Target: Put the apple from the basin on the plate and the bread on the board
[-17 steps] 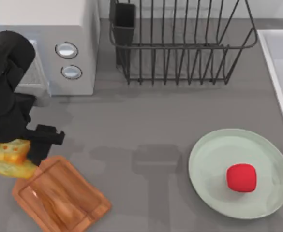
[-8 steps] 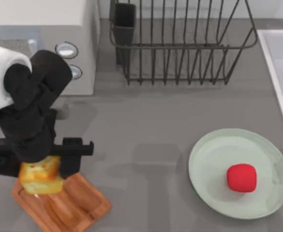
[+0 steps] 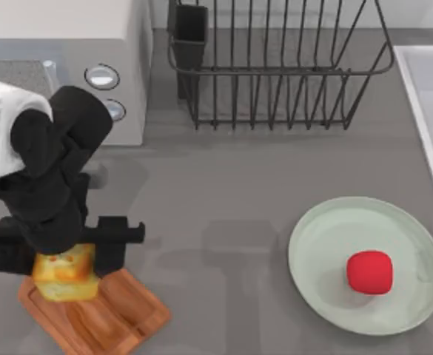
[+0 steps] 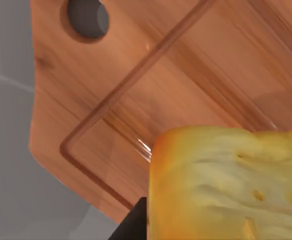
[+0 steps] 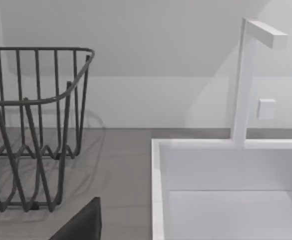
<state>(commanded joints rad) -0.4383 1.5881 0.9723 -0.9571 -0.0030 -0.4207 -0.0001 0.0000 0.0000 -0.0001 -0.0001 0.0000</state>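
One arm was at work in the top view: the left gripper [image 3: 64,255] hung over the desk's front left corner, its fingers closed on the bread [image 3: 64,273], which sat over the back left end of the board [image 3: 101,314]. The board lay at an angle at that corner. Toward the front right of the desk [image 3: 223,192] the apple [image 3: 369,271] rested on the plate [image 3: 327,244], well apart from the bread. The basin [image 3: 431,111] ran along the right edge, a black wire dish rack [image 3: 275,66] stood at the back, and a white microwave [image 3: 90,74] stood at the back left.

In the left wrist view the bread [image 4: 230,185] was close above the board [image 4: 136,90], whose handle hole and edge groove showed.

In the right wrist view the basin [image 5: 158,190] with its faucet [image 5: 243,80] stood beside the dish rack [image 5: 31,125]; the right gripper's state could not be told.
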